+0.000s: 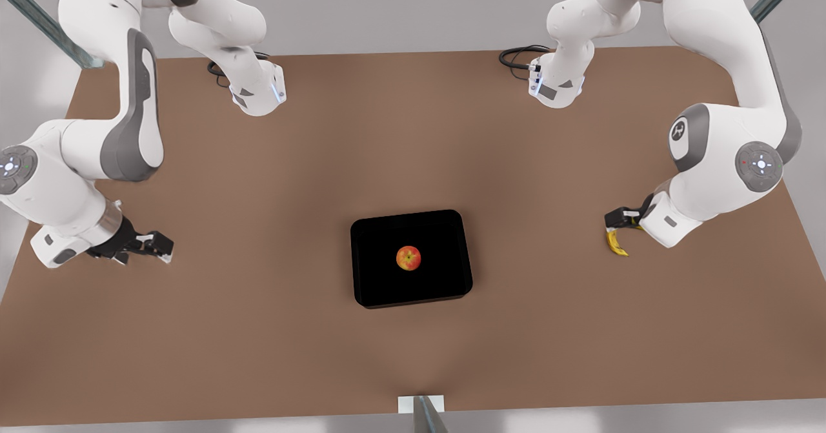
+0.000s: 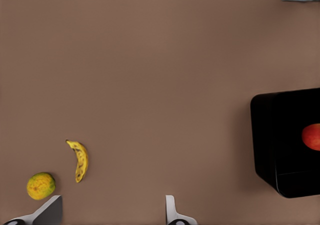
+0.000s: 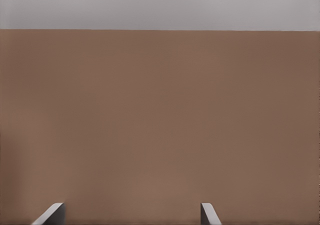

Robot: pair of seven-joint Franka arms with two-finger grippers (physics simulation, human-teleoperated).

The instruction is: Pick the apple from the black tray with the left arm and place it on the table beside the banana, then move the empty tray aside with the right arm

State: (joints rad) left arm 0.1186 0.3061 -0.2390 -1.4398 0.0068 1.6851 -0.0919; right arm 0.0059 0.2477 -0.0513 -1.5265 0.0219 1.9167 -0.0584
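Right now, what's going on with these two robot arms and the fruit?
Nothing is being handled yet. The apple sits in the middle of the black tray on the table. The left gripper hangs open above the banana, with a yellow-green round fruit next to it. The right gripper waits open over bare tabletop at the front view's left.

Item count: one apple [image 1: 408, 258], one tray [image 1: 361, 271], one banana [image 2: 80, 160], one yellow-green fruit [image 2: 41, 185], one table [image 1: 258, 330], two arms, each carrying one gripper: left [image 2: 112, 212], right [image 3: 132, 215].
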